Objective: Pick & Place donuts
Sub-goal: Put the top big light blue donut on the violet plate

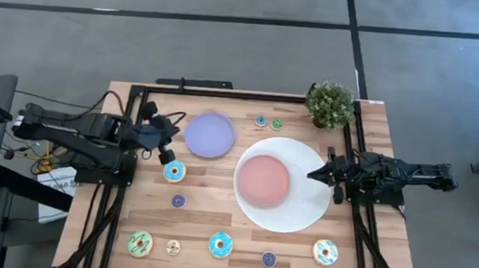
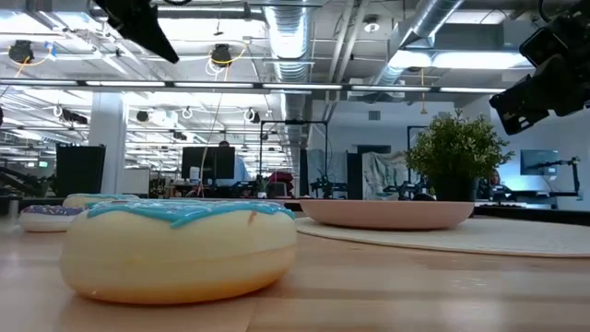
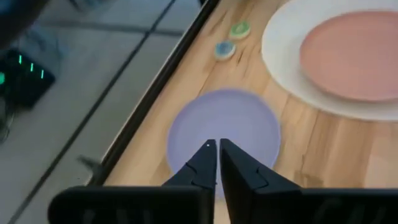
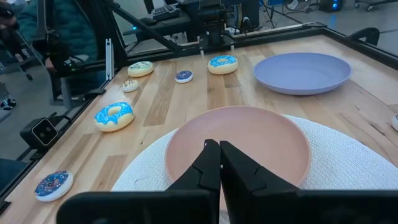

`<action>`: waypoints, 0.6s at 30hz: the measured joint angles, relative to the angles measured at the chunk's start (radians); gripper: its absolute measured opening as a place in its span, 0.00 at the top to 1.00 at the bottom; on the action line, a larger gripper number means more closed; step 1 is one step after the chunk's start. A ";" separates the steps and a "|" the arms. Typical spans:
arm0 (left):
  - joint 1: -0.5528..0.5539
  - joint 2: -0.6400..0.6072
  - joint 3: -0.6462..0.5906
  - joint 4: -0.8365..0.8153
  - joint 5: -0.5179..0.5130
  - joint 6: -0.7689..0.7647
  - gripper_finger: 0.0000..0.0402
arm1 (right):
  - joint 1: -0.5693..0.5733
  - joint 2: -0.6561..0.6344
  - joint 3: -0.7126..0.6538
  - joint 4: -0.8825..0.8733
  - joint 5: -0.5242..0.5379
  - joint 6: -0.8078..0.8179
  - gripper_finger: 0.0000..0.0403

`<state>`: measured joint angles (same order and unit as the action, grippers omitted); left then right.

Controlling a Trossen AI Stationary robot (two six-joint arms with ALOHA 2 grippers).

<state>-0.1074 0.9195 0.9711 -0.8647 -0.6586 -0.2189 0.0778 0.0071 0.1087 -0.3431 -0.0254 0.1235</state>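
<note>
My left end effector (image 3: 217,149) hangs beside the lilac plate (image 1: 209,135), fingers nearly together and holding nothing. My right end effector (image 4: 219,151) is closed and empty at the edge of the white plate (image 1: 301,216), facing the pink plate (image 1: 263,179). The donuts lie loose on the table (image 1: 210,183): a blue one (image 1: 174,172) just beside the left arm, two minis (image 1: 268,122) at the far edge, a purple mini mid-table, the rest (image 1: 220,245) along the near edge.

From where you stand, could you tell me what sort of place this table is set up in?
Probably an open-plan robotics lab or workshop: exposed ceiling ducts, rows of monitors behind, and a framed wooden table laid with toy donuts.
</note>
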 joint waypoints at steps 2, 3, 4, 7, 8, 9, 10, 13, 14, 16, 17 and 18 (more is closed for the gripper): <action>0.000 0.030 0.062 -0.091 0.019 -0.056 0.90 | 0.000 0.000 0.000 0.000 0.000 0.000 1.00; 0.000 0.041 0.088 -0.129 0.032 -0.078 0.87 | 0.000 0.000 0.000 0.000 0.000 0.000 1.00; 0.000 0.050 0.108 -0.158 0.046 -0.096 0.84 | 0.000 0.000 0.000 0.000 0.000 0.000 1.00; 0.000 0.064 0.135 -0.222 0.085 -0.153 0.73 | 0.000 0.000 0.000 0.000 0.000 0.000 1.00; 0.000 0.064 0.135 -0.238 0.102 -0.167 0.70 | 0.000 0.000 0.000 0.000 0.000 0.000 1.00; 0.000 0.063 0.136 -0.256 0.121 -0.178 0.66 | 0.000 0.000 0.000 0.000 0.000 0.000 1.00; 0.000 0.063 0.136 -0.277 0.135 -0.188 0.62 | 0.000 0.000 0.000 0.000 0.000 0.000 1.00; 0.000 0.064 0.136 -0.335 0.161 -0.235 0.51 | 0.000 0.000 0.000 0.000 0.000 0.000 1.00; 0.000 0.064 0.136 -0.350 0.162 -0.270 0.47 | 0.000 0.000 0.000 0.000 0.000 0.000 1.00; 0.000 0.064 0.121 -0.358 0.154 -0.347 0.40 | 0.000 0.000 0.000 0.000 0.000 0.000 1.00; 0.000 0.064 0.106 -0.360 0.153 -0.364 0.37 | 0.000 0.000 0.000 0.000 0.000 0.000 1.00; 0.000 0.064 0.090 -0.360 0.154 -0.366 0.35 | 0.000 0.000 0.000 0.000 0.000 0.000 1.00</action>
<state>-0.1074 0.9839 1.0615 -1.2251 -0.5046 -0.5851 0.0780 0.0071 0.1085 -0.3431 -0.0250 0.1238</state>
